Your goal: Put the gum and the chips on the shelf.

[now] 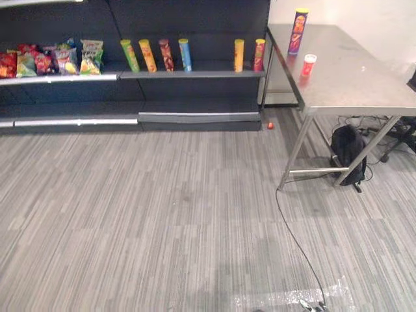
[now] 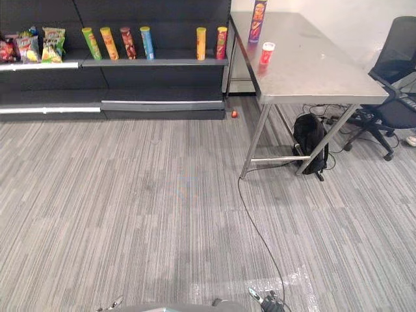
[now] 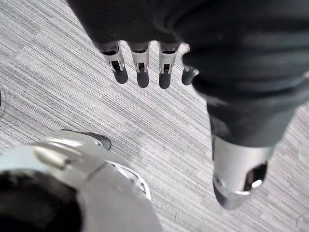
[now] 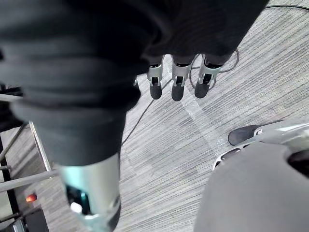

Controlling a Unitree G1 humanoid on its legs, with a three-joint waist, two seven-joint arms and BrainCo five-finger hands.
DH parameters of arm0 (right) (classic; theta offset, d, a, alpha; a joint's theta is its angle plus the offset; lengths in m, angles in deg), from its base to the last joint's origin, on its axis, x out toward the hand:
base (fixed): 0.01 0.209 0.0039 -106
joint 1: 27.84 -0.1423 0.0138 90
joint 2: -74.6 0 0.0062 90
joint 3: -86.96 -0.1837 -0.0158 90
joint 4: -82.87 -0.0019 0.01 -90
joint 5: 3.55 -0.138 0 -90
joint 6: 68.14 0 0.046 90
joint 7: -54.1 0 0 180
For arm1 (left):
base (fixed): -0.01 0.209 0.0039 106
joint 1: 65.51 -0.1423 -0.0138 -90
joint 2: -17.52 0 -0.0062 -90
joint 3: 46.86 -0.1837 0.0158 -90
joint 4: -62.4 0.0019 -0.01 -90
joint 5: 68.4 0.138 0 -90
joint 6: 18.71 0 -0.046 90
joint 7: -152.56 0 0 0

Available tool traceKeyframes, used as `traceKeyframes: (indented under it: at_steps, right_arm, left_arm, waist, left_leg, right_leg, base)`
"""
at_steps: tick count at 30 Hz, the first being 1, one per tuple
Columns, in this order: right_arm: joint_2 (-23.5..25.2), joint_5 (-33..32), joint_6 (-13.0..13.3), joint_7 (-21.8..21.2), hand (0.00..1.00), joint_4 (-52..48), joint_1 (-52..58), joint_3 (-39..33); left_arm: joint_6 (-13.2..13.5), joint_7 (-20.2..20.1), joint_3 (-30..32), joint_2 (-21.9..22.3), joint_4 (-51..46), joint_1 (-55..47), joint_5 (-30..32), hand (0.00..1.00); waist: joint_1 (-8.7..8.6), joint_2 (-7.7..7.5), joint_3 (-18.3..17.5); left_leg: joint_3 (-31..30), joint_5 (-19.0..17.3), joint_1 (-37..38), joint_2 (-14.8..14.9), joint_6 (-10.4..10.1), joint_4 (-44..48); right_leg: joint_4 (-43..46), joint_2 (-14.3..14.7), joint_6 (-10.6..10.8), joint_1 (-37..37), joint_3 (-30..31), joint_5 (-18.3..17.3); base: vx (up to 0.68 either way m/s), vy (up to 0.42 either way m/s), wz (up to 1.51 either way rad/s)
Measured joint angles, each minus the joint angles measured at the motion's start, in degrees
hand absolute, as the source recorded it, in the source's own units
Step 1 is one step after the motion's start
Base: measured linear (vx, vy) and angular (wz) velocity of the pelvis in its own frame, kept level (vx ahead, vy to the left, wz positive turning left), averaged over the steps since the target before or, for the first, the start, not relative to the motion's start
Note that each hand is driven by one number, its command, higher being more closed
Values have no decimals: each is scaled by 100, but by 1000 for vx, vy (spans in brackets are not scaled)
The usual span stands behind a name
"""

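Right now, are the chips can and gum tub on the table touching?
Apart. The left eye view shows bare tabletop between the chips can and the gum tub.

A steel worktop (image 1: 354, 81) on angled legs stands on a grey striped floor (image 1: 162, 214). Just left of the worktop, a dark shelf (image 1: 195, 74) runs along the back. Behind the worktop is a white wall (image 1: 370, 16), under it a black bag (image 2: 309, 140), and to its right a black office chair (image 2: 393, 52).
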Motion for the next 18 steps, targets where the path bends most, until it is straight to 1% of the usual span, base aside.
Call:
traceKeyframes:
  at_steps: [1,2,3,4,5,6,7,8,9,10,11,12,13,14,15,16,17,18]
  right_arm:
    - [-20,7,-27,-10,0,-67,20,81]
    - [-65,11,-37,-19,0,-86,21,113]
    - [-121,15,-40,-35,0,-96,5,116]
    - [-153,18,-47,-35,0,-96,-8,138]
    - [-167,17,-57,-32,0,-91,-35,151]
    - [-195,16,-60,-20,0,-91,-53,143]
    - [-202,15,-59,-15,0,-91,-53,140]
    - [-209,15,-52,-13,0,-94,-53,137]
    - [-212,16,-43,-15,0,-94,-50,136]
    - [-210,17,-13,-26,0,-93,-42,134]
    - [-210,17,17,-43,0,-92,-31,133]
    - [-224,20,118,-79,0,-92,7,110]
    - [-247,27,209,-103,0,-83,51,99]
    - [-214,36,221,-108,0,-71,65,107]
    - [-142,66,239,-123,0,-36,55,111]
    - [-105,73,245,-138,0,-27,44,126]
    - [-17,79,331,-201,0,-31,24,152]
    - [21,80,413,-218,0,-24,22,147]
  left_arm:
    - [-43,84,10,23,-77,-23,-5,0]
    - [-56,96,24,53,-85,-33,-6,0]
    - [-108,105,122,135,-90,-64,-10,0]
    - [-118,105,246,168,-87,-107,-14,0]
    - [-117,98,299,193,-85,-130,-11,0]
    - [-116,63,373,258,-86,-194,-8,0]
    - [-106,52,397,278,-87,-216,-6,0]
    - [-71,34,400,293,-86,-250,-1,0]
    - [-27,25,410,313,-80,-282,-1,0]
    - [14,10,434,338,-76,-322,-3,0]
    - [22,10,438,353,-78,-350,-3,0]
    - [27,11,435,409,-74,-399,-5,0]
    - [28,3,423,465,-56,-417,-1,0]
    - [32,-20,445,461,-10,-463,-5,0]
    - [92,-64,448,397,-23,-504,1,0]
    - [130,-64,450,350,-28,-496,7,0]
    - [180,-92,443,268,-33,-424,47,0]
    - [191,-124,446,234,25,-374,128,0]
  waist:
    - [24,30,58]
    - [38,74,82]
    - [39,155,144]
    - [38,128,217]
    - [43,147,225]
    - [51,191,249]
    - [44,195,252]
    - [33,198,257]
    - [34,202,258]
    - [30,213,265]
    - [25,224,266]
    - [12,297,279]
    - [14,364,319]
    - [23,319,324]
    - [100,238,286]
    - [94,125,263]
    - [87,-34,219]
    - [93,-42,219]
  left_leg:
    - [52,7,-368,201,2,805]
    - [86,23,-525,320,-9,1173]
    - [100,112,-749,526,-106,1787]
    - [50,201,-1005,613,-129,2269]
    - [-8,70,-1045,582,-89,2308]
    - [-68,-201,-1143,562,-45,2121]
    - [-87,-219,-1206,556,-43,1941]
    - [-213,-161,-1311,543,-33,1357]
    - [-358,-9,-1370,554,-57,805]
    - [-581,284,-1404,589,-123,27]
    - [-697,460,-1402,607,-173,-336]
    - [-868,691,-1400,725,-204,-888]
    - [-919,892,-1418,903,-227,-997]
    - [-876,1178,-1408,896,-256,-827]
    - [-797,1215,-1428,712,-202,-424]
    - [-751,989,-1523,637,-163,-188]
    - [-702,659,-1682,544,-84,197]
    - [-643,414,-1719,445,-45,445]
  right_leg:
    - [19,13,-31,9,-4,-60]
    - [38,41,-46,26,6,-74]
    - [67,78,-69,105,28,-107]
    - [69,45,-84,198,64,-145]
    - [91,3,-78,221,90,-169]
    - [131,-125,-70,278,178,-198]
    - [145,-190,-50,280,196,-216]
    - [167,-319,9,285,234,-254]
    - [171,-390,80,302,274,-298]
    - [167,-476,189,378,310,-370]
    - [167,-506,256,418,325,-415]
    - [165,-521,404,563,349,-533]
    - [173,-541,598,746,405,-661]
    - [180,-635,674,832,438,-737]
    - [191,-868,634,913,516,-860]
    - [256,-978,569,901,550,-865]
    - [459,-1129,617,774,606,-728]
    - [684,-1243,670,673,720,-543]
  base:
    - [-51,-49,6]
    - [0,0,0]
    - [44,48,-2]
    - [55,70,-4]
    - [99,99,-17]
    - [134,124,-19]
    - [154,133,-22]
    - [168,167,-16]
    - [248,272,-18]
    - [216,242,-15]
    - [240,293,-12]
    - [222,287,-15]
    - [371,459,-20]
    - [437,463,-35]
    - [392,346,-30]
    - [411,274,-23]
    - [391,278,-7]
    - [386,311,-5]
